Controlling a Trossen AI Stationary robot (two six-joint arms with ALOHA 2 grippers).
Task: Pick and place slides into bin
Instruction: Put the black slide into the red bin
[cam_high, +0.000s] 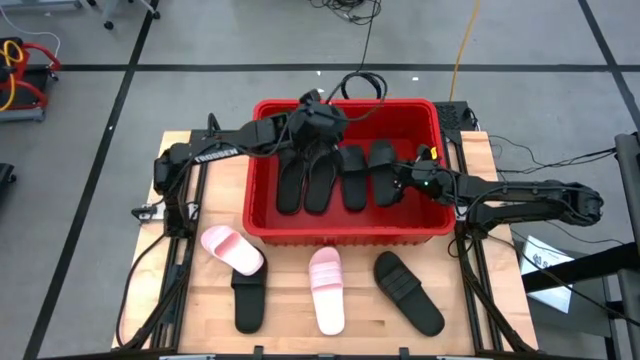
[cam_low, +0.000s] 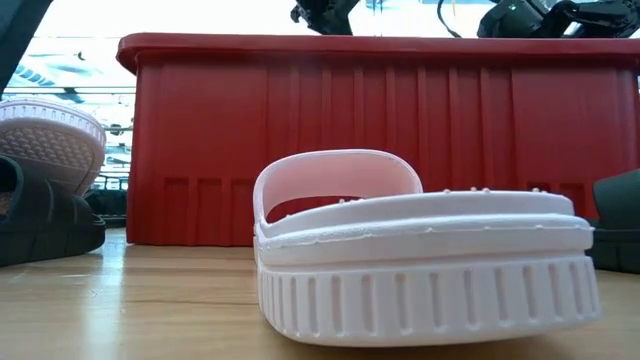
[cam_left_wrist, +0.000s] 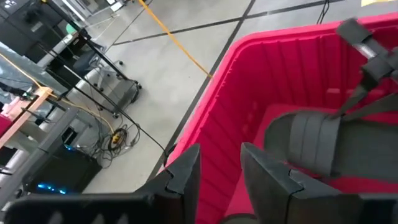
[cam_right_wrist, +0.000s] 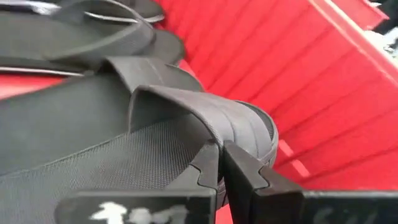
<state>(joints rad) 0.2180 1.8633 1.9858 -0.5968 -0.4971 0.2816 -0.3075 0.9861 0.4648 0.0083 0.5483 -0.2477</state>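
Note:
The red bin (cam_high: 345, 228) stands mid-table and holds several black slides (cam_high: 318, 178) side by side. My right gripper (cam_right_wrist: 221, 155) is low in the bin's right part, shut on the rightmost black slide (cam_high: 383, 165). My left gripper (cam_left_wrist: 217, 163) is open and empty above the bin's far left part (cam_high: 318, 120). On the table near the front lie a pink slide (cam_high: 327, 290), a black slide (cam_high: 408, 292), and a second pink slide (cam_high: 232, 248) resting across another black slide (cam_high: 250, 298). My right gripper pinches the rightmost black slide at its side edge, where the strap (cam_right_wrist: 211, 127) meets the sole, between its two fingers. The fingers come from the table's right side, slanting down. The slide's sole (cam_right_wrist: 81, 137) lies low in the bin among the other slides.
The bin's red walls (cam_left_wrist: 249, 81) rise around my right gripper. Cables (cam_high: 360, 85) lie beyond the bin's far edge. The wooden table (cam_high: 290, 335) shows bare between the slides at the front. In the low view the pink slide (cam_low: 420, 260) stands before the bin (cam_low: 380, 130).

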